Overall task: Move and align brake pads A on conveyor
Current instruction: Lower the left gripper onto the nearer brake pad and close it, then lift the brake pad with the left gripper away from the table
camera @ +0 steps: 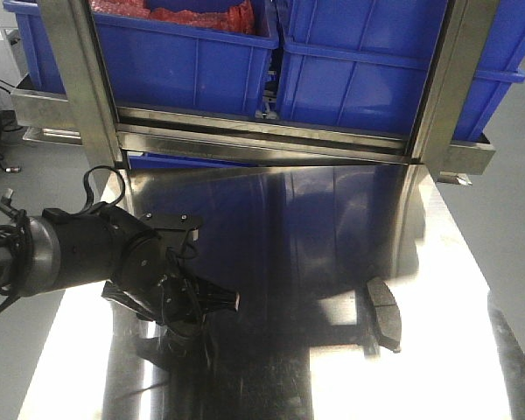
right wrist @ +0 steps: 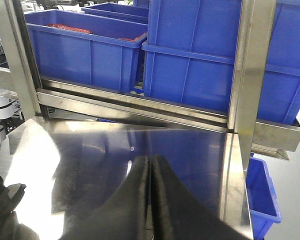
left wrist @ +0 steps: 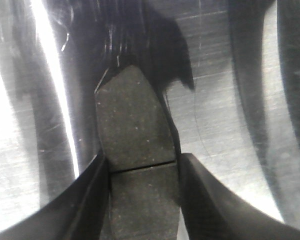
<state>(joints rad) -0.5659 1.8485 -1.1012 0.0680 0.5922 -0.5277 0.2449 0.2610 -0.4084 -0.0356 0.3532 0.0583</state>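
Blue plastic bins fill a steel rack along the back, some holding red parts. In front of them lies a shiny stainless-steel desk that mirrors the bins.

The left arm reaches in from the left side of the desk, with the left gripper low over the steel. In the left wrist view its two black fingers are clamped on the long edges of the held brake pad, one on each side, level with the thin groove across its middle. The pad's dark-grey speckled face is turned up to the camera, and its narrower end points away from the gripper. It casts a dark shadow on the metal beyond it. It may be raised a little off the desk, but the glare makes that hard to judge.

A second brake pad lies flat on the right part of the desk, well apart from the left gripper and untouched, its long side running roughly front to back.

The right gripper hangs over the near side of the desk with its fingers pressed together along one seam, nothing between them. It faces the rack and the bins.
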